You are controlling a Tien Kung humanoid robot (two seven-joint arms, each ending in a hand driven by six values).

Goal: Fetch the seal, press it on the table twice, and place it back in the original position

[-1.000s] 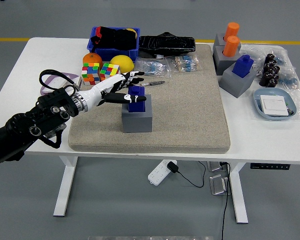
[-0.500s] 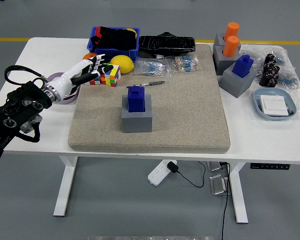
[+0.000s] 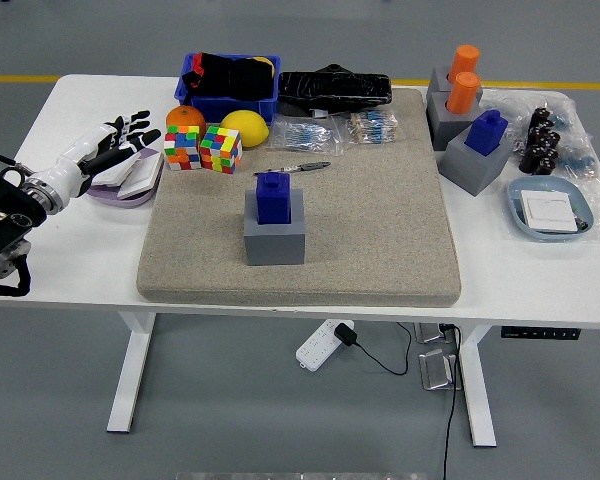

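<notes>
The blue seal [image 3: 274, 197] stood upright in its grey holder [image 3: 274, 238] near the middle of the beige mat [image 3: 380, 220]. The left hand [image 3: 105, 146] hovered far left over the table [image 3: 70, 260], fingers [image 3: 130, 122] spread and empty. With the seal apparently returned, the arm should retreat clear of the Rubik's cubes [image 3: 202, 148].
</notes>
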